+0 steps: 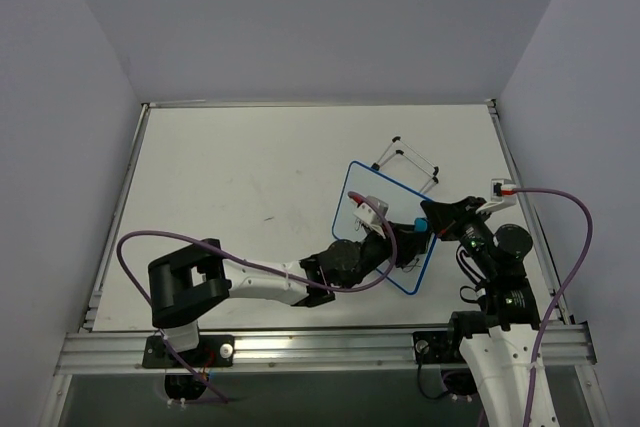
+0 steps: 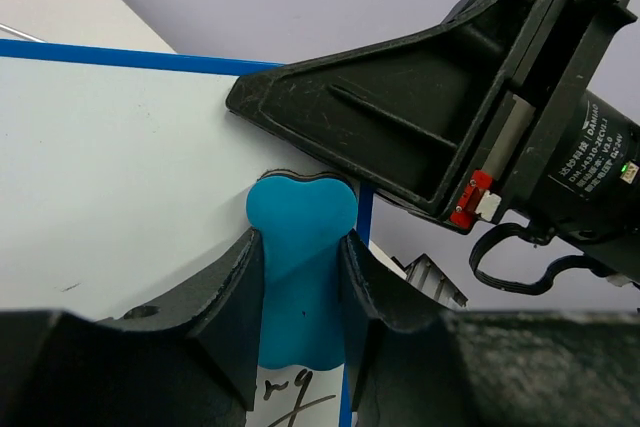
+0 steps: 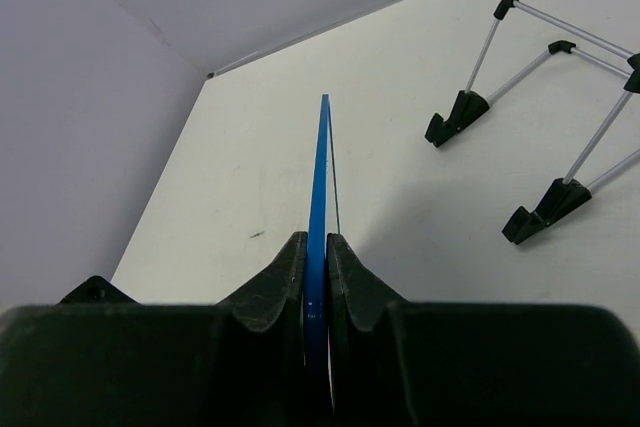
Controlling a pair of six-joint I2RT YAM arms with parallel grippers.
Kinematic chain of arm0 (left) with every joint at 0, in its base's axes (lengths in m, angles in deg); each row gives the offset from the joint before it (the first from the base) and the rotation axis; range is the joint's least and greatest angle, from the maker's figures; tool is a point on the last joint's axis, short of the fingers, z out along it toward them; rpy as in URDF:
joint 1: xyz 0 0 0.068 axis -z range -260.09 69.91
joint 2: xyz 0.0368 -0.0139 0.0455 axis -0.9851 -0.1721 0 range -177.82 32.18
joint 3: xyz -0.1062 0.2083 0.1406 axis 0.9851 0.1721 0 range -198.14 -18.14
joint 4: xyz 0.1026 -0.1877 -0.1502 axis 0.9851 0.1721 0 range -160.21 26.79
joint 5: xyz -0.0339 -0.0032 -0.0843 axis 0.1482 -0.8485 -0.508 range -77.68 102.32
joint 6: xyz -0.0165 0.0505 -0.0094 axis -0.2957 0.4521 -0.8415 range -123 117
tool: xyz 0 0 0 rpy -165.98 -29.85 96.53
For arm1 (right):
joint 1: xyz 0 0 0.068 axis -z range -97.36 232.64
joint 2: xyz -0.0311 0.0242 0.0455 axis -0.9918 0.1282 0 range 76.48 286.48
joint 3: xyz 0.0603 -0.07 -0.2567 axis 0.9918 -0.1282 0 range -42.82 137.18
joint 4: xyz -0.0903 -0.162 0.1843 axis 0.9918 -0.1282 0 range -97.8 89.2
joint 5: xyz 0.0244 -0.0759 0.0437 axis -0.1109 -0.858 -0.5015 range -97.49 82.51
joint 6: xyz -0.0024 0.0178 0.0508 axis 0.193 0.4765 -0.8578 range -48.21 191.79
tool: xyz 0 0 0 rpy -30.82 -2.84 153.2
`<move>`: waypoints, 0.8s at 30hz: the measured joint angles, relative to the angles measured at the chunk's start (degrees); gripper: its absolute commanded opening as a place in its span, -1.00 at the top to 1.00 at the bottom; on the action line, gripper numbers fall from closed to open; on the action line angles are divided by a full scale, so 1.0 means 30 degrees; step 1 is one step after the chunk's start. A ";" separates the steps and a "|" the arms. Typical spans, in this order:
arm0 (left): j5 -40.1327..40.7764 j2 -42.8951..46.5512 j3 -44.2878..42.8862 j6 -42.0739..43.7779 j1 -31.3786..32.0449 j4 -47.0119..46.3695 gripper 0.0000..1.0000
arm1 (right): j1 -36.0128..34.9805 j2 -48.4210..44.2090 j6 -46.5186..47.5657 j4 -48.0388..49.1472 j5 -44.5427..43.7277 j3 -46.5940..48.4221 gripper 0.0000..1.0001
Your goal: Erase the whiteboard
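Note:
The whiteboard [image 1: 400, 197] with a blue rim is held up off the table, tilted. My right gripper [image 1: 438, 226] is shut on its right edge; in the right wrist view the board [image 3: 322, 167] shows edge-on between the jaws of this gripper [image 3: 316, 267]. My left gripper [image 1: 414, 231] is shut on the small blue eraser [image 1: 420, 223]. In the left wrist view the eraser [image 2: 300, 247] lies flat on the board's white face [image 2: 120, 147] beside the right rim, gripped at its waist by this gripper [image 2: 300, 272]. Dark writing [image 2: 285, 392] shows just below the eraser.
The silver wire stand [image 1: 410, 160] with black joints stands by itself on the table behind the board and also shows in the right wrist view [image 3: 540, 97]. My right gripper's black finger [image 2: 400, 117] lies close above the eraser. Grey walls enclose the table on three sides.

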 measured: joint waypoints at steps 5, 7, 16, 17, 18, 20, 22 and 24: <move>0.0342 0.0036 0.0109 -0.0226 -0.0117 0.0022 0.95 | -0.0029 0.0000 -0.0095 -0.0007 0.0022 0.0000 1.00; 0.0393 0.0197 0.0131 -0.0481 -0.0328 0.0495 0.95 | -0.0066 0.0015 -0.0124 0.0000 0.0007 0.0000 1.00; 0.0670 0.0765 0.2368 -0.1166 -0.3687 0.1566 0.95 | -0.0270 0.0000 -0.0248 -0.0044 -0.0058 0.0131 1.00; 0.0758 0.0714 0.2586 -0.1188 -0.4029 0.1661 0.95 | -0.0291 0.0000 -0.0240 -0.0073 -0.0051 0.0160 1.00; 0.0838 0.0619 0.2754 -0.1224 -0.4313 0.1625 0.95 | -0.0313 0.0000 -0.0248 -0.0087 -0.0073 0.0189 1.00; 0.0882 0.0299 0.3067 -0.1537 -0.4677 0.1290 0.95 | -0.0372 0.0007 -0.0240 -0.0182 -0.0189 0.0255 1.00; 0.0838 -0.0204 0.3359 -0.2004 -0.4874 0.0466 0.95 | -0.0372 0.0015 -0.0233 -0.0299 -0.0364 0.0350 1.00; 0.0809 -0.0816 0.3585 -0.2616 -0.5042 -0.0576 0.95 | -0.0372 0.0022 -0.0197 -0.0357 -0.0546 0.0466 1.00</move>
